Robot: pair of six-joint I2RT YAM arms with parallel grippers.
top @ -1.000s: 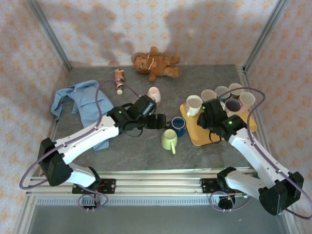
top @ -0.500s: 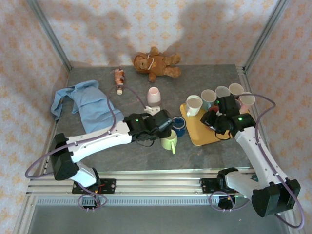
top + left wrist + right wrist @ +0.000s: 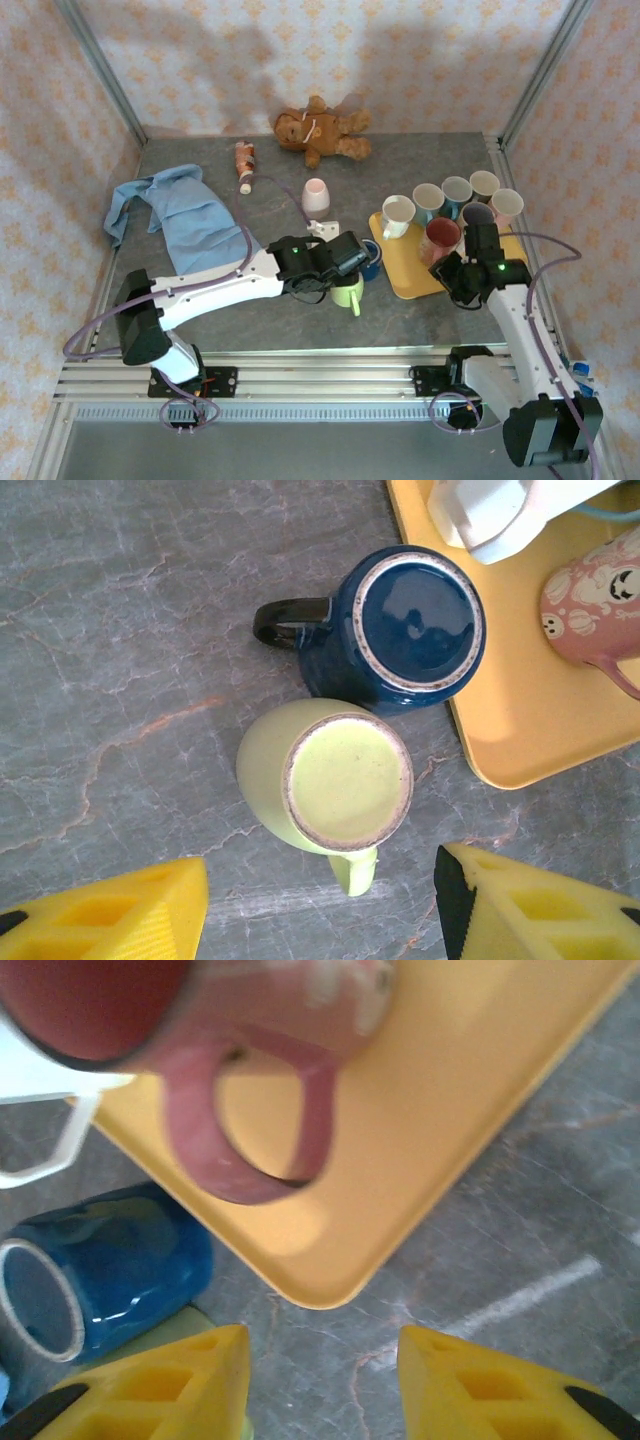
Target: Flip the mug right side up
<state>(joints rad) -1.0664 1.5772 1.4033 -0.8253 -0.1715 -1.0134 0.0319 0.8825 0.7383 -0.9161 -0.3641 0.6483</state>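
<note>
A light green mug (image 3: 340,780) stands upside down on the grey table, base up, its handle pointing toward the table's front edge. That gripper hovers over it, open, with one yellow finger (image 3: 120,915) on each side and apart from the mug. In the top view the green mug (image 3: 347,292) sits just below the left gripper (image 3: 345,258). A dark blue mug (image 3: 415,620) stands upside down against it. My right gripper (image 3: 325,1380) is open over bare table off the tray's corner, holding nothing. A pink-red mug (image 3: 440,238) stands upright on the yellow tray (image 3: 410,282).
Several more upright mugs line the tray's far side (image 3: 458,190). A pink cup (image 3: 315,193) stands inverted behind the left arm. A teddy bear (image 3: 318,130) and a small bottle (image 3: 244,163) lie at the back, a blue cloth (image 3: 175,210) at the left.
The left arm swung right and nearer, coming over the green mug with its jaws narrowed. The right gripper drew back off the tray, leaving the pink-red mug standing upright there.
</note>
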